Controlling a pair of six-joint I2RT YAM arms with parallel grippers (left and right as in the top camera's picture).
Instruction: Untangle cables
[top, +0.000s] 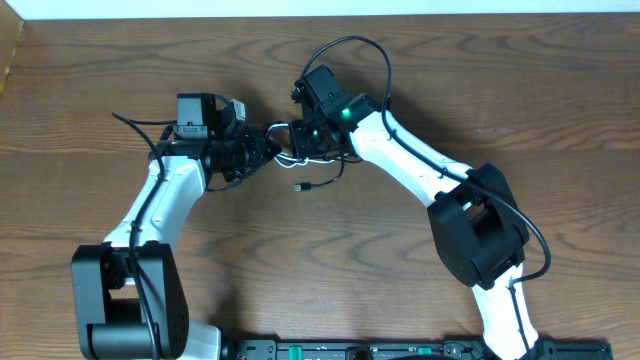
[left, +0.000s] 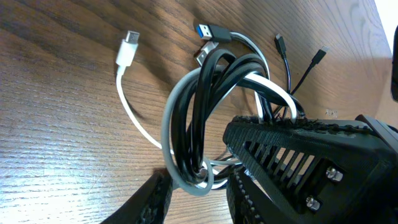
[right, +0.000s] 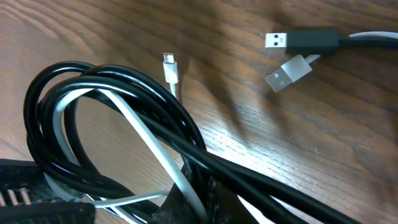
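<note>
A brown wooden table (top: 520, 90) with dark, wavy grain fills the overhead view. A white band (top: 400, 7) runs beyond its far edge, and a tan object (top: 8, 55), too cropped to identify, sits at the far left corner. In the wrist views, light glares in pale patches off the tabletop, with soft shadows across the grain.

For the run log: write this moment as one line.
task: untangle cables | left gripper: open around cables | right gripper: shut on cables | plug ends: loose on table
</note>
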